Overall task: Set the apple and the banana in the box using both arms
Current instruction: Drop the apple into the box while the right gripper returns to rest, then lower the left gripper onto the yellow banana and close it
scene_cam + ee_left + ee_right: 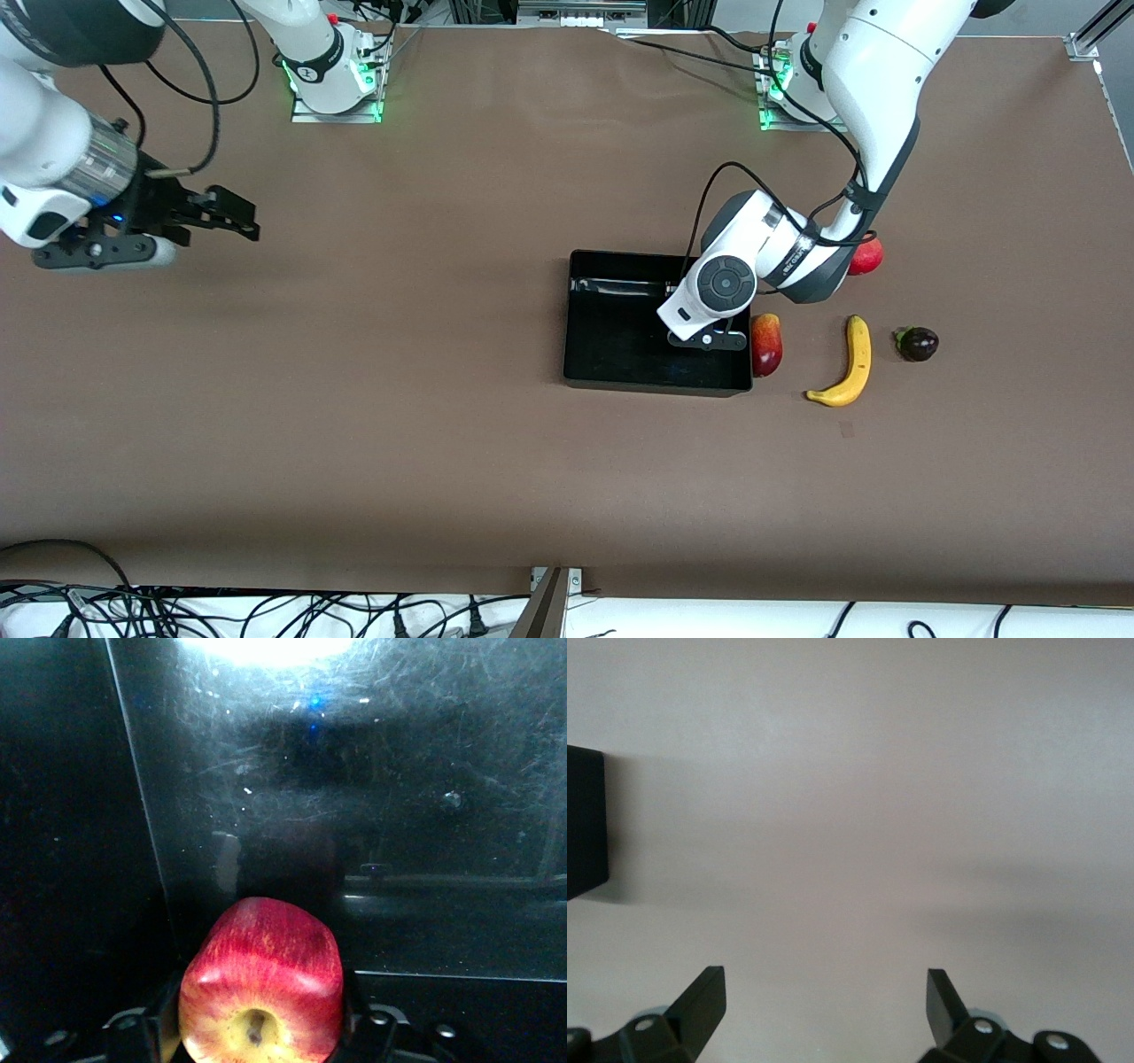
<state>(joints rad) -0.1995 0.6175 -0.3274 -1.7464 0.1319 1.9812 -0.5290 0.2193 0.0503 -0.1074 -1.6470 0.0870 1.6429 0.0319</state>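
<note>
My left gripper (262,1032) is shut on the apple (261,970), red with a yellowish stem end, and holds it low inside the black box (372,815). In the front view the left wrist hides the apple; the left gripper (709,340) is over the box (611,341) at the end toward the left arm. The banana (848,359) lies on the table beside the box, toward the left arm's end. My right gripper (232,213) is open and empty over bare table toward the right arm's end; in its wrist view (826,997) a corner of the box (585,824) shows.
An elongated red-yellow fruit (766,344) lies against the box's outer wall, between box and banana. A red round fruit (868,257) is partly hidden by the left arm. A dark purple fruit (918,344) lies beside the banana.
</note>
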